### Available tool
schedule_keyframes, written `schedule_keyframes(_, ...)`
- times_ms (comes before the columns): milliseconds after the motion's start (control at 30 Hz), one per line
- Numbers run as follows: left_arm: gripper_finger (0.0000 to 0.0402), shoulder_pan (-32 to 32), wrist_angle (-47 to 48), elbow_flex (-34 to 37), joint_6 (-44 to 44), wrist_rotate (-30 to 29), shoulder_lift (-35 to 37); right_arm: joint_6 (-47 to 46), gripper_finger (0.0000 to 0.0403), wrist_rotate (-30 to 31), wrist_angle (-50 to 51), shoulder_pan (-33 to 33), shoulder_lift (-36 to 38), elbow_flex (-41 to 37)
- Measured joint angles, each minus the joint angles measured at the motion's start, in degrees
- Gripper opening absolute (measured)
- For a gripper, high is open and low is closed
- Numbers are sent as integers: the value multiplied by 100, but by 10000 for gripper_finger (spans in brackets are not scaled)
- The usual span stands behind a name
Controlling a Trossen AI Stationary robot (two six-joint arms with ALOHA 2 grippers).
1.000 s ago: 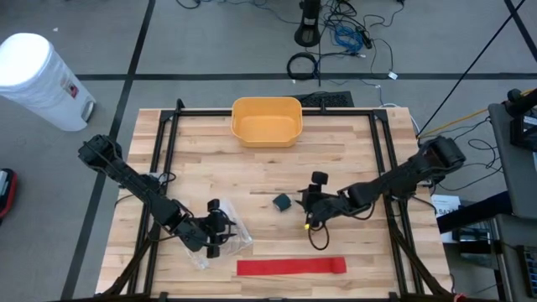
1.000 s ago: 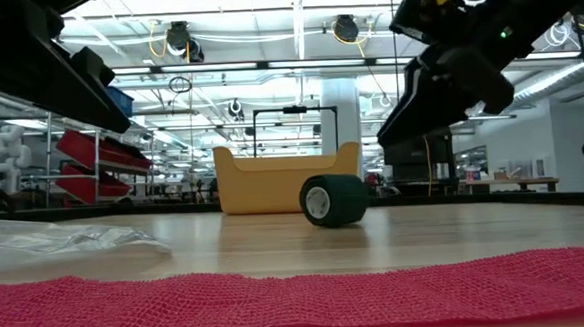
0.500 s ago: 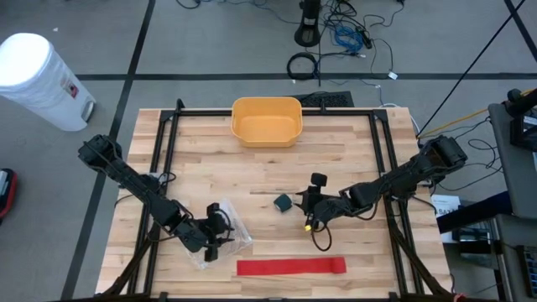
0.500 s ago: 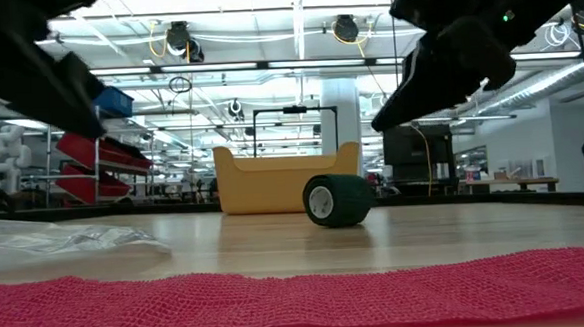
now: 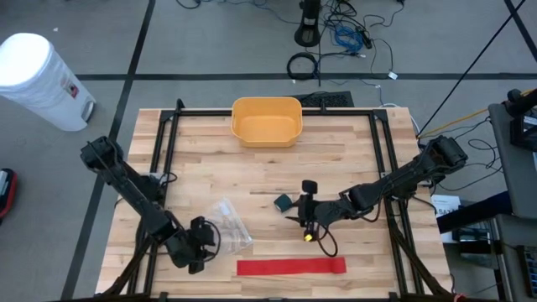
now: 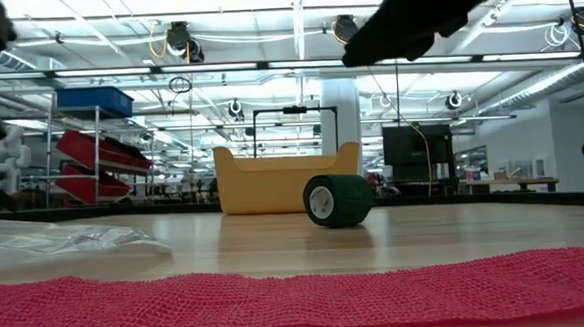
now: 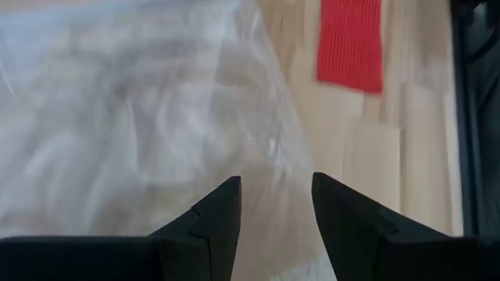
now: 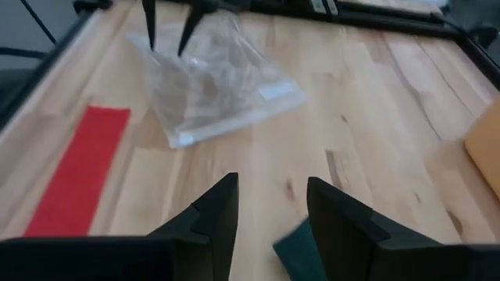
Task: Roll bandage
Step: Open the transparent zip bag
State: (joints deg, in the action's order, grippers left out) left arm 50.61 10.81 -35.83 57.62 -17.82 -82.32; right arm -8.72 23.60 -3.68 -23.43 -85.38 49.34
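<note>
While neither gripper holds anything, the high view shows the red bandage [image 5: 291,267] lying flat and unrolled along the lower centre of the worktop [image 5: 336,159]. The left gripper [image 5: 204,237] sits at lower left over a clear plastic bag [image 5: 228,226]. The right gripper [image 5: 295,210] hangs at centre, just beside a small dark green roll [image 5: 283,201]. A yellow bin [image 5: 266,120] stands at upper centre.

Low view: the bandage [image 6: 299,298] fills the foreground, the green roll [image 6: 336,200] stands behind it, and the bag [image 6: 66,239] lies at left. A careless descent could knock the roll rolling away.

Left wrist view: the fingers [image 7: 219,211] stand partly apart and empty over the bag [image 7: 141,117], with one end of the bandage [image 7: 351,43] at upper right. Closing here would likely snag the film and drag the bag onto the bandage.

Right wrist view: the fingers [image 8: 215,211] are likewise parted and empty above bare wood, with the green roll [image 8: 301,250] at the bottom edge. The thin mesh [image 8: 78,168] lies flush, so a pinch may slip or bunch it.
</note>
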Motion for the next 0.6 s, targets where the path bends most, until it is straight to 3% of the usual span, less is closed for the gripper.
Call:
schedule_keyframes(267, 164, 209, -5, -14, 807, 137, -593, 345, 139, -71, -1260, -29, -212, 0)
schedule_keyframes(600, 164, -5, 4, -19, 599, -567, -859, 541, 139, -597, -2705, -15, -967, 9)
